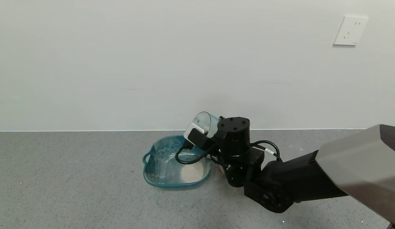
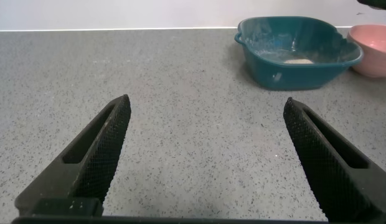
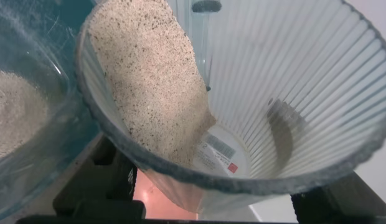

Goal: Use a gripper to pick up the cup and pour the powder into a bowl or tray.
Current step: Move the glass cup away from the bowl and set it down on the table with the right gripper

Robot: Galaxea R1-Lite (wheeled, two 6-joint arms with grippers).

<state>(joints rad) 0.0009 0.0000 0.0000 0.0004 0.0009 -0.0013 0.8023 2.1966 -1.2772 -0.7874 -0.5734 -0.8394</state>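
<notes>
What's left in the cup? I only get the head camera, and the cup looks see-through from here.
Observer: The right wrist view shows powder inside the tilted cup, which the right gripper holds. It lies up to the rim, over the teal tray.
Operator: Anything behind the big black arm?
Observer: Yes, the left wrist view shows a pink bowl beside the tray.
Operator: Where's the other hand?
Observer: The left gripper is open, well above the table, apart from the tray.

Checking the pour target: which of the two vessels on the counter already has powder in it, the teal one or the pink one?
The teal tray, the larger rounded-square vessel with a loop handle, holds a pale powder heap. The round pink bowl beside it shows none in this view.
</notes>
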